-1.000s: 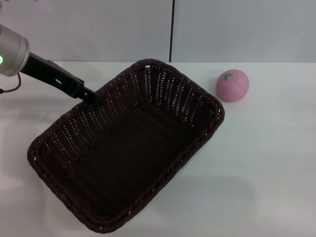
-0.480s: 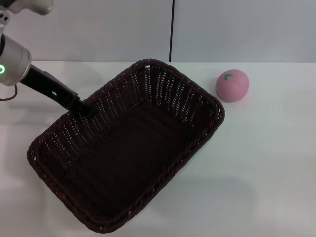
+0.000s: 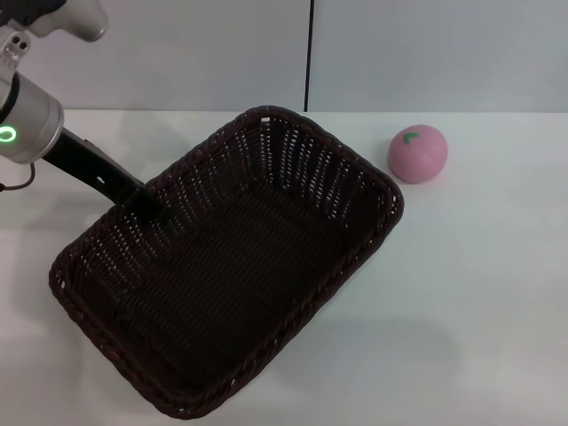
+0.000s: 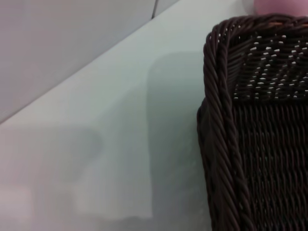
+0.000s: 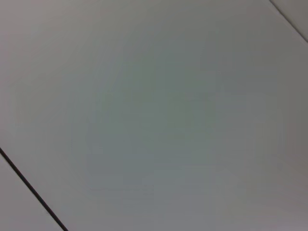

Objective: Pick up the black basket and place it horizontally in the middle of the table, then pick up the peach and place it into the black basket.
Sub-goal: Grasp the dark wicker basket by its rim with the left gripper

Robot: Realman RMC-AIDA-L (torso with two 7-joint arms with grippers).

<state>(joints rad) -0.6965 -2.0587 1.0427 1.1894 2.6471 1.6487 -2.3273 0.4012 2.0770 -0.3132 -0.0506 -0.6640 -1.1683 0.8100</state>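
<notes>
The black basket [image 3: 240,266] lies slantwise on the white table [image 3: 479,293], empty, with one corner toward the far wall. My left gripper [image 3: 146,206] is at the basket's left rim, dark against the weave, reaching in from the upper left. The rim also shows on the right side of the left wrist view [image 4: 219,144]. The pink peach [image 3: 417,153] with its green leaf mark sits on the table to the right of the basket, apart from it. A pink sliver of the peach shows beyond the rim in the left wrist view [image 4: 279,6]. My right gripper is out of view.
A pale wall with a dark vertical seam [image 3: 309,53] stands behind the table. The right wrist view shows only a plain grey surface with a dark line [image 5: 29,190]. Bare table lies to the right and front right of the basket.
My left gripper has slid along the basket's left rim, toward the near left. The basket and the peach have not moved.
</notes>
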